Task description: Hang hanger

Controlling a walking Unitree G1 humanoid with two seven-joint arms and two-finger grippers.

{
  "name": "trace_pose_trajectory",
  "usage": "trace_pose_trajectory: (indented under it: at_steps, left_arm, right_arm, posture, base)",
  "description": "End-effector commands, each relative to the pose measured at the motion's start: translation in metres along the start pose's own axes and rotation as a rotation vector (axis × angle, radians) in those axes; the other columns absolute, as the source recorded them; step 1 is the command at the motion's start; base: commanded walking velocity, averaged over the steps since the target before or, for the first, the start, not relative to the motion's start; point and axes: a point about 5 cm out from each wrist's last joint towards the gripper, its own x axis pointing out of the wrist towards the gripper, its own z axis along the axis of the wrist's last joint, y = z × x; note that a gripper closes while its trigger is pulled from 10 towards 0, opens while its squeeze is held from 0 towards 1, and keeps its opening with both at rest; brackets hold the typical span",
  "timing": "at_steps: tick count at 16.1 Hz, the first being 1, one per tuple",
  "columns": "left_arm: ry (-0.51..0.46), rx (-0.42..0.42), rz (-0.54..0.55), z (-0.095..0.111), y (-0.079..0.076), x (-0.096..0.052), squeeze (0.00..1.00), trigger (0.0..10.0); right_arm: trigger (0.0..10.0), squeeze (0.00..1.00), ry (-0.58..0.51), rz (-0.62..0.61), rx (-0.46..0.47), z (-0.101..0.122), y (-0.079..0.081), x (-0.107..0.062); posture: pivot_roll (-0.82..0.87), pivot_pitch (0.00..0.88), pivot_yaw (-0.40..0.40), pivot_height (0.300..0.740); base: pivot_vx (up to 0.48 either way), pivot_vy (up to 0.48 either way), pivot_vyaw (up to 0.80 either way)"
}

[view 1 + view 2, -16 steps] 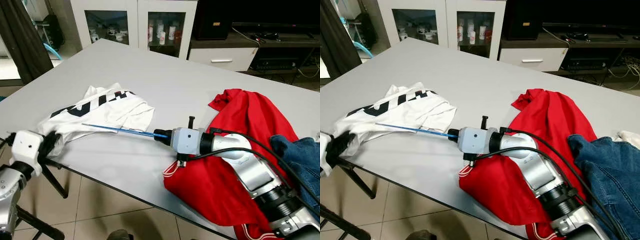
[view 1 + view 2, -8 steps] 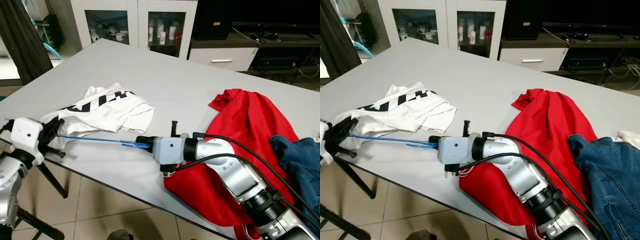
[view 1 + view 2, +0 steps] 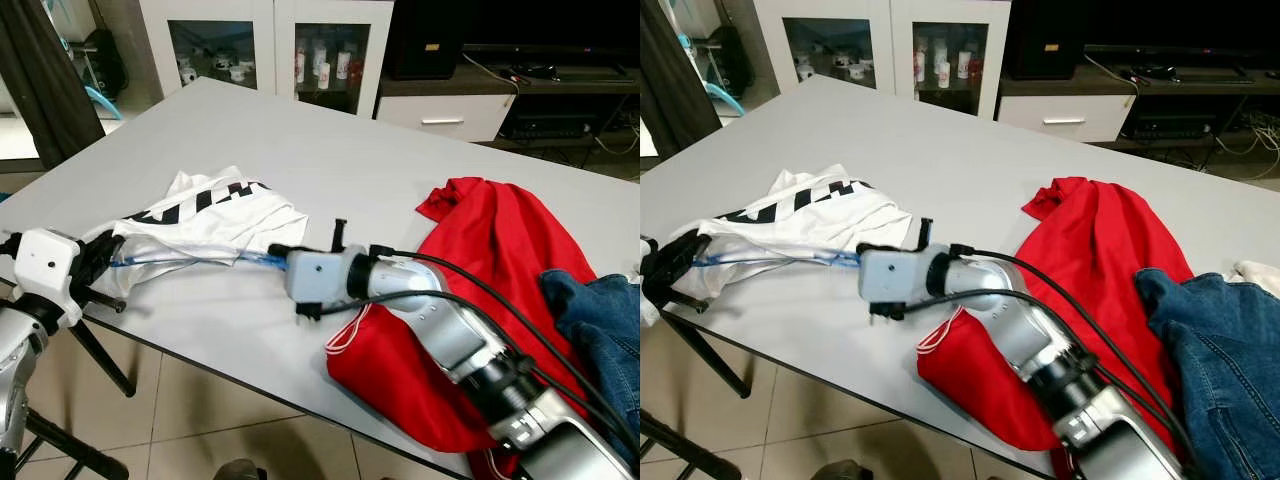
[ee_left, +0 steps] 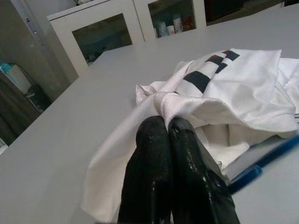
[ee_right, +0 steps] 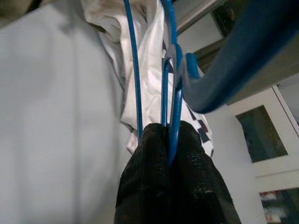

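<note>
Blue hanger (image 3: 190,261) in front of the white shirt (image 3: 215,215) at the bench (image 3: 400,150) edge. Right hand (image 5: 170,140) clamps its wire; left hand (image 4: 166,126) pinches shirt cloth. Risk: thin wire twisting in grip, or cloth slipping free.

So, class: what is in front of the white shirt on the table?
A blue hanger runs in front of the white shirt, held by the right gripper. The left gripper pinches the fabric. The hanger's far end is not covered by cloth.

Even, soft indoor light; the grey table (image 3: 300,140) shows faint sheen. Both wrist views are fairly clear around the fingers, no sharper beyond them.
</note>
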Motion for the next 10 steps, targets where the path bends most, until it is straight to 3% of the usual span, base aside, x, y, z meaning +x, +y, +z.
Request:
trace_pose_trajectory:
  at_steps: [1,4,10]
  left_arm:
    - [-0.081,0.046,-0.073,0.021,-0.01,0.01,0.0,0.0]
    - [-0.085,0.056,-0.079,0.026,-0.009,0.01,0.0,0.0]
    - [-0.057,0.06,-0.074,0.021,-0.008,0.003,0.0,0.0]
  right_arm:
    - [10.0,0.0,-0.006,0.04,-0.055,0.009,0.004,0.012]
    - [10.0,0.0,0.006,0.057,-0.069,0.01,0.005,0.018]
    - [10.0,0.0,0.021,0.143,0.009,-0.018,0.009,-0.023]
  posture:
    - [0.09,0.0,0.017,0.74]
    - [0.1,0.0,0.019,0.74]
    - [0.1,0.0,0.02,0.74]
  base:
    - [0.0,0.0,0.0]
    - [0.0,0.0,0.0]
    - [0.0,0.0,0.0]
